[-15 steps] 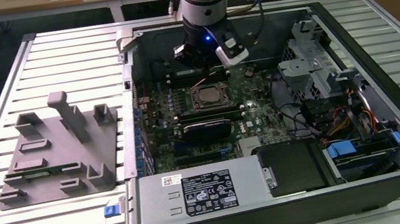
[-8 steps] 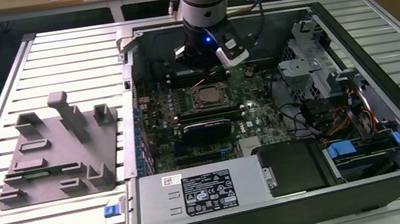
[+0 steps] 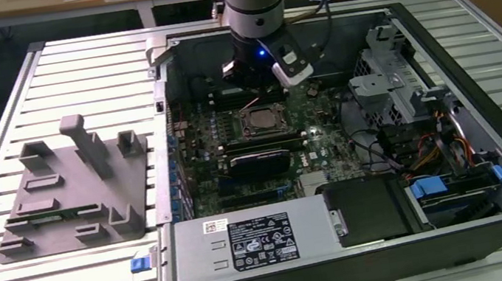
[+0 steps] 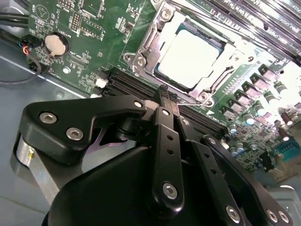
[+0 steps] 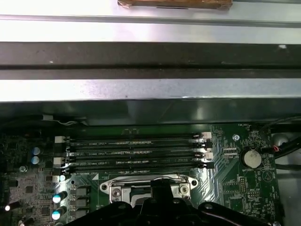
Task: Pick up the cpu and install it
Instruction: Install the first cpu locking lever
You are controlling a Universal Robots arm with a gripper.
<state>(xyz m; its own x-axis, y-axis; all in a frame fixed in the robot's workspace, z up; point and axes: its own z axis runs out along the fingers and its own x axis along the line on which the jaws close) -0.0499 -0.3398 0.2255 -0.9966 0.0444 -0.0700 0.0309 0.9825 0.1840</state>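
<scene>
CPU [image 4: 190, 59] seated flat in socket [image 4: 150, 44], silver top exposed. Gripper [image 4: 165, 96] closed and empty, poised just beside socket edge, CPU directly ahead of fingertips.

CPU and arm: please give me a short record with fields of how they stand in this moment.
cpu: lies flat in the socket, silver top up
socket: metal frame around the cpu, on the green motherboard
gripper: above the board near the socket, holds nothing; jaws closed together
computer case: open, lying on the slatted table
grey fixture tray: on the table, at the exterior view's left of the case
</scene>
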